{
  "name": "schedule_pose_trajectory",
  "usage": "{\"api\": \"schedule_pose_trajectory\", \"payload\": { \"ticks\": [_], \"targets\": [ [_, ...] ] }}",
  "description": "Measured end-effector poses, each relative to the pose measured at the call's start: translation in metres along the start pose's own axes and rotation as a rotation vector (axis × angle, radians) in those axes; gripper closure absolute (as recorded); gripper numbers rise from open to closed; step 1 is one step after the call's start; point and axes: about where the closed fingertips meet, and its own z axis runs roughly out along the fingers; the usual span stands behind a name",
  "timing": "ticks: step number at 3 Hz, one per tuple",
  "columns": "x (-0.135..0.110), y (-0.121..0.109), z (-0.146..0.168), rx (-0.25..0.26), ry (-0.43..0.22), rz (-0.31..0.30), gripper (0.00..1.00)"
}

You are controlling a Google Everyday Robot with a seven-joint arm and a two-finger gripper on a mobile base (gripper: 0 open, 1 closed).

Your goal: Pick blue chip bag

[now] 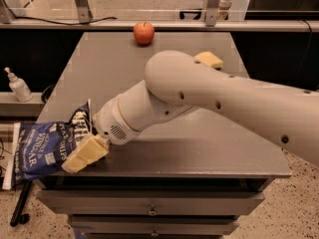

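Camera view: the robot's end effector (pixel 84 154) sits low at the front-left corner of the table (pixel 209 148), at the right edge of the blue chip bag (pixel 42 151), which lies partly over the table's left side. How far the end effector is open cannot be told, and no hold on the bag shows. Judged from this, the grasp and lift are not yet done. An apple (pixel 143 33) sits well apart.

Gripper (pixel 84 154) at table's (pixel 99 63) front-left corner covers lower-right part of blue chip bag (pixel 42 151). Arm (pixel 224 98) runs off pic's right edge, hides most of sponge (pixel 209 59) & table middle. Bag's small print too blurry to read.
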Motion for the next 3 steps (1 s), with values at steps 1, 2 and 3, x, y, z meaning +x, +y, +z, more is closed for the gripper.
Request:
{"api": "schedule_pose_trajectory", "payload": {
  "ticks": [1,2,3],
  "targets": [
    [-0.004,0.005,0.012,-0.013,-0.008,0.011,0.49],
    [-0.004,0.006,0.013,-0.01,-0.011,0.013,0.71],
    [-0.017,-0.003,0.0,0.037,-0.033,-0.006,0.96]
  ]
}}
